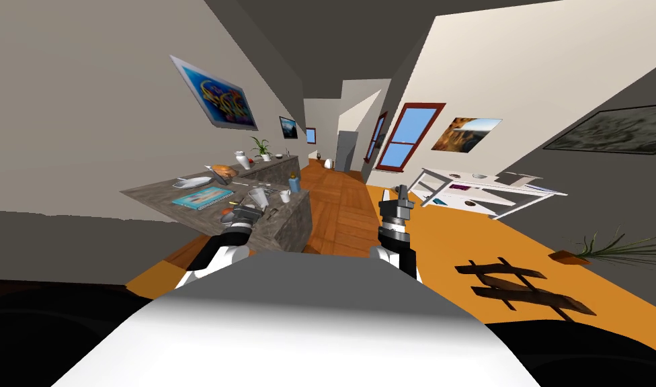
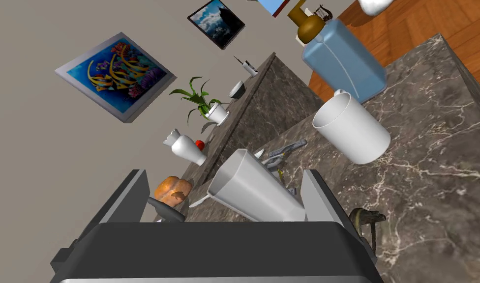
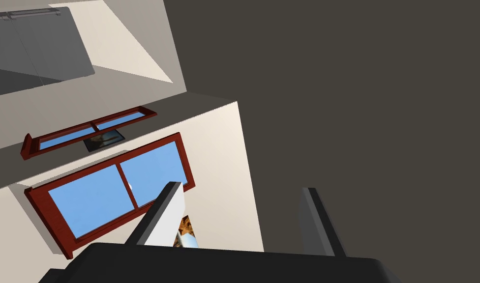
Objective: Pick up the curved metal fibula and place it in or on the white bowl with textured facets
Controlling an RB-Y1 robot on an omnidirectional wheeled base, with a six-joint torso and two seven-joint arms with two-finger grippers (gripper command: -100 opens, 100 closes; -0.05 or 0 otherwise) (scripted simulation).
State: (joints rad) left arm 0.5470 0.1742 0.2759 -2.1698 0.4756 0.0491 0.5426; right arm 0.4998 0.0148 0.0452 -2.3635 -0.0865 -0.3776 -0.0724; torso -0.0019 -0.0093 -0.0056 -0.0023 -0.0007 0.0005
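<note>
2 spread fingers of the left gripper (image 2: 224, 173) hover over the marbled counter (image 2: 431, 162), straddling an upright white cup (image 2: 254, 189). The dark curved fibula (image 2: 366, 217) lies just outside 1 finger. Closing here would likely seize the cup, and a sideways shift could knock it into the mug (image 2: 352, 130). The right gripper (image 3: 241, 187), raised at the right, is spread too.

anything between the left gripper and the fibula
Nothing visible sits between them. The fibula lies on the marble counter, just outside one finger of the open left gripper. A tall white cup fills the line between the fingers, though, so the hand would likely have to shift sideways first.
</note>
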